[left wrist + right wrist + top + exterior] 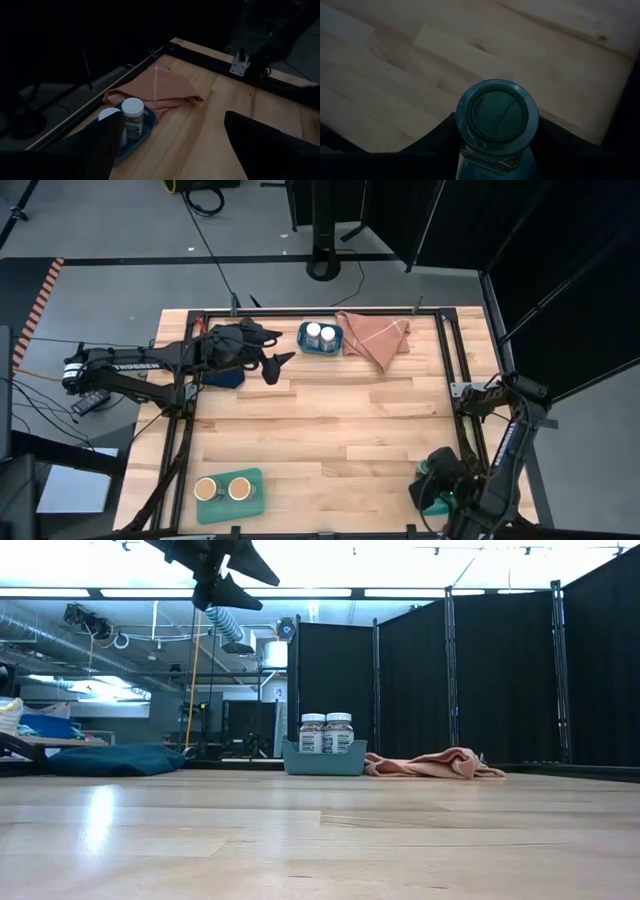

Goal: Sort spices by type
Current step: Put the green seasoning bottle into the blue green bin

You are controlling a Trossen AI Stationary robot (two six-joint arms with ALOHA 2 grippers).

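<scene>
Table: wooden top point(330, 420), sorting trays at edges
White-lid jars point(321, 335): paired in far tray point(320, 348)
Tan-lid jars point(223, 489): paired, near tray point(228, 502)
Left gripper point(272, 352): jaws wide, raised near far tray
Right gripper point(497, 145): clamps green-lid jar point(497, 114), near right corner

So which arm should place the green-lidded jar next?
Right. The right gripper is shut on the green-lidded jar at the table's near right corner. The left gripper hangs open and empty beside the tray with the white-lidded jars.

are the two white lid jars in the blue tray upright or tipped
Upright: both white-lid jars stand side by side in the blue tray, lids on top.
</scene>
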